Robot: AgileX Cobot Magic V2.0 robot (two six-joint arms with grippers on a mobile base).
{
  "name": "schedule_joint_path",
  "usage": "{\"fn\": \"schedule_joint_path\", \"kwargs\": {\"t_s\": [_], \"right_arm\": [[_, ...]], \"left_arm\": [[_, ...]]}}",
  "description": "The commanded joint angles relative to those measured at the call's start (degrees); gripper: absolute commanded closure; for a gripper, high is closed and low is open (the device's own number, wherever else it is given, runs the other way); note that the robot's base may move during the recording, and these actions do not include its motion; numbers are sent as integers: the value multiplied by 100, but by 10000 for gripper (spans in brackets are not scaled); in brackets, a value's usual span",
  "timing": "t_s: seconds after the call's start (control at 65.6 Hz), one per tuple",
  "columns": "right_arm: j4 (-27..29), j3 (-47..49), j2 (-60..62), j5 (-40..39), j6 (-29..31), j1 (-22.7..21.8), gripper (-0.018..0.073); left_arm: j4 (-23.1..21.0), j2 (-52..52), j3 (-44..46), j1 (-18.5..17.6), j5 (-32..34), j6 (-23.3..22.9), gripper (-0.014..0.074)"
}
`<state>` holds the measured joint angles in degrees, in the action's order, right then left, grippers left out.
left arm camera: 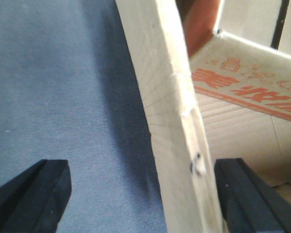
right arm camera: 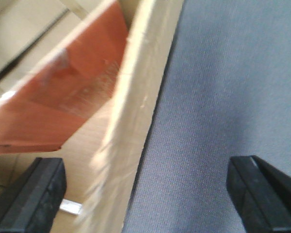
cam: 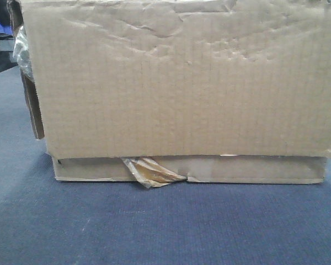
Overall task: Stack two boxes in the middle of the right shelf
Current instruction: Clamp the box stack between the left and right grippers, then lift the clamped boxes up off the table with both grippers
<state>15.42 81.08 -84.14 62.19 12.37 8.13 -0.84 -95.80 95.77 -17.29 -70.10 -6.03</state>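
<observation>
Tall box atop flat box, one side wall upright between the spread jaws of the left gripper, the opposite wall between those of the right gripper.

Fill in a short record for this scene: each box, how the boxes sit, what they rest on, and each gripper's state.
Upper box: tall creased brown corrugated cardboard box, resting on the lower one
Lower box: shallow flat brown cardboard box, with peeling yellowish tape at its front
Support: blue-grey woven surface
Left gripper: open, straddling an upright cardboard wall
Right gripper: open, straddling a second cardboard wall
</observation>
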Motion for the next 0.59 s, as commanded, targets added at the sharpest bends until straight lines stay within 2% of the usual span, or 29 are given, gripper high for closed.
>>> {"fn": "schedule_joint_path", "kwargs": {"t_s": [0.0, 0.229, 0.35, 0.396, 0.457, 0.533, 0.549, 0.579], "right_arm": [[2, 61, -133, -130, 66, 14, 0], [2, 61, -400, -309, 66, 167, 0], [2, 61, -536, -309, 66, 167, 6], [2, 61, -559, -309, 66, 167, 32], [2, 61, -572, -309, 66, 167, 110], [2, 61, -572, -309, 66, 167, 268], [2, 61, -572, -309, 66, 167, 286], [2, 61, -572, -309, 66, 167, 379]], "left_arm": [[-89, -114, 4, -40, 59, -54, 109], [-89, -228, 4, -40, 84, -64, 115], [-89, -228, 4, -40, 84, -64, 165], [-89, -228, 4, -40, 84, -64, 202], [-89, -228, 4, -40, 70, -64, 314], [-89, -228, 4, -40, 61, -64, 469], [-89, -228, 4, -40, 61, -64, 522], [-89, -228, 4, -40, 50, -64, 576]]}}
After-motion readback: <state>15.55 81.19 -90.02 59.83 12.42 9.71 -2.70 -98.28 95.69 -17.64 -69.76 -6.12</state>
